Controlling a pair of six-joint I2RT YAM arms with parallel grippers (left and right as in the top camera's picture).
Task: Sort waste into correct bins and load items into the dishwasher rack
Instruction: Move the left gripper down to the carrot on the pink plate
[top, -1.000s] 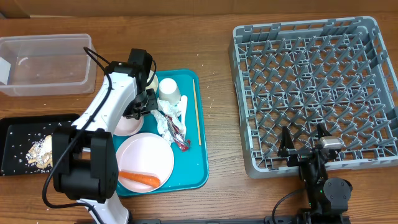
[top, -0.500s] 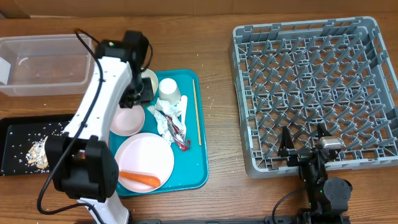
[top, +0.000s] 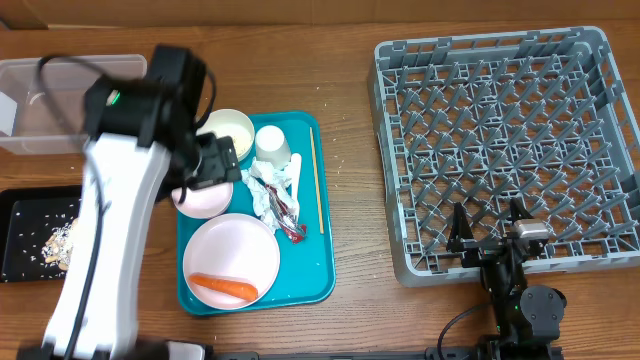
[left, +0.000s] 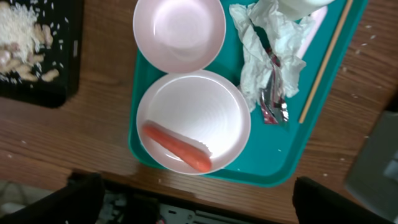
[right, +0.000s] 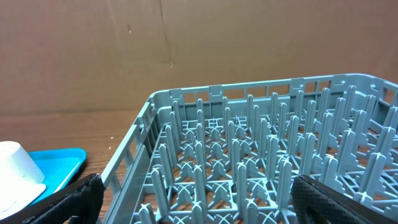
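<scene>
Left gripper (left: 202, 202) spread wide, empty, over small pink round bowl (left: 179, 34), top centre; crumpled white paper napkin (left: 264, 56) just right.

There are two small round bowls, one pink bowl (top: 204, 199) and one white bowl (top: 231, 127), one pale pink round plate (top: 235, 252), one small orange carrot (top: 224, 287), one white cup (top: 272, 143) and one thin wooden stick (top: 315, 180).

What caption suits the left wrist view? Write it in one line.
Wrist view over the teal tray: carrot on the pink plate, empty pink bowl, crumpled napkin beside.
</scene>
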